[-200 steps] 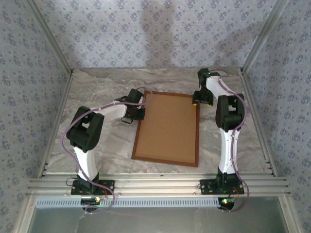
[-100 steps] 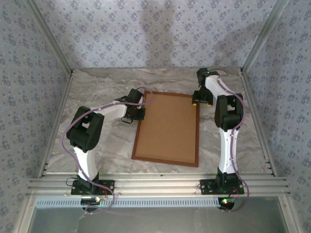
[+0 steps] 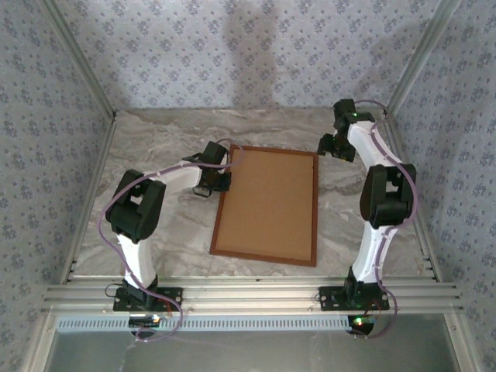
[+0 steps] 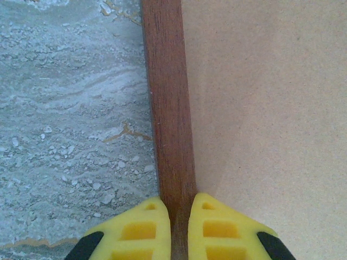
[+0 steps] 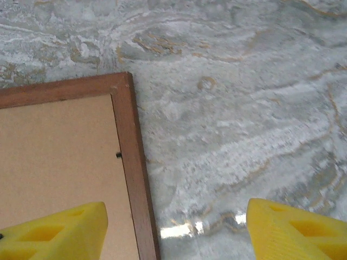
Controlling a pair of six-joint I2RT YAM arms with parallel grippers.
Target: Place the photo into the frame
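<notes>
Thin rectangular reddish-brown wooden frame: lies flat, long axis pointing straight ahead of my left pincer, which clamps its side bar. My right pincer: spread wide, frame corner just ahead.

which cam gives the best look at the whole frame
Top external: the frame lies whole on the table, all four bars visible. The left wrist view shows one bar, pinched by the left gripper; the right wrist view shows one corner.

The reddish-brown wooden frame lies flat, filled by a plain tan board.
</notes>
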